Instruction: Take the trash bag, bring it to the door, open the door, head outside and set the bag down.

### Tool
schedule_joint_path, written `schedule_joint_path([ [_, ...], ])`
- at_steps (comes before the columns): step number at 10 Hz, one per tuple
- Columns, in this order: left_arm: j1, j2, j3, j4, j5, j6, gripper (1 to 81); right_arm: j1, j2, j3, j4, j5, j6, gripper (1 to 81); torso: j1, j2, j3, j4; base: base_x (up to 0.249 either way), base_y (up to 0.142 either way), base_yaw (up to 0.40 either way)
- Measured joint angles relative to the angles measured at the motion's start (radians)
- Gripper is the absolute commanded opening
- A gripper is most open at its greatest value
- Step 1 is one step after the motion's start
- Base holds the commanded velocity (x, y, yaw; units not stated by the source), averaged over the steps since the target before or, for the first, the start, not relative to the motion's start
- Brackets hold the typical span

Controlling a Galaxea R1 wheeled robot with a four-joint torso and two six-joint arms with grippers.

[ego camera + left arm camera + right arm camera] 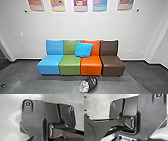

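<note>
The trash bag (88, 84) lies on the grey floor in front of the row of seats, near the bottom of the head view. It is a dark bag with a pale, crumpled side facing left, and nothing touches it. The door cannot be made out for certain; a dark panel stands at the far left edge of the head view. In both wrist views the robot's own dark plate and jointed bar lie over pale floor, and the state of either gripper cannot be told.
Behind the bag stand joined seats: blue (49, 65), green (70, 65), orange (91, 65) and brown (112, 65). A bright blue cushion (83, 49) leans on the backrests. Posters (80, 5) hang on the white wall (75, 25). Grey floor (57, 85) spreads around the bag.
</note>
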Motion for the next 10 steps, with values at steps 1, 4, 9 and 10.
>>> schedule_joint_path([
  [1, -0.001, 0.000, 0.000, 0.000, 0.000, 0.000, 81.1, 0.000, 0.000, 0.000, 0.000, 0.001, 0.000, 81.1, 0.000, 0.000, 0.000, 0.000, 0.194, 0.000, 0.000],
  [4, 0.000, 0.000, 0.000, 0.000, 0.000, 0.000, 81.1, 0.000, 0.000, 0.000, 0.000, 0.000, 0.000, 81.1, 0.000, 0.000, 0.000, 0.000, 0.194, 0.000, 0.000],
  [9, 0.000, 0.000, 0.000, 0.000, 0.000, 0.000, 81.1, 0.000, -0.002, 0.000, 0.000, 0.000, 0.000, 81.1, 0.000, 0.000, 0.000, 0.000, 0.193, 0.000, 0.000],
  [10, 0.000, 0.000, 0.000, 0.000, 0.000, 0.000, 81.1, 0.000, -0.002, 0.000, 0.000, 0.001, 0.000, 81.1, 0.000, 0.000, 0.000, 0.000, 0.191, 0.000, 0.000],
])
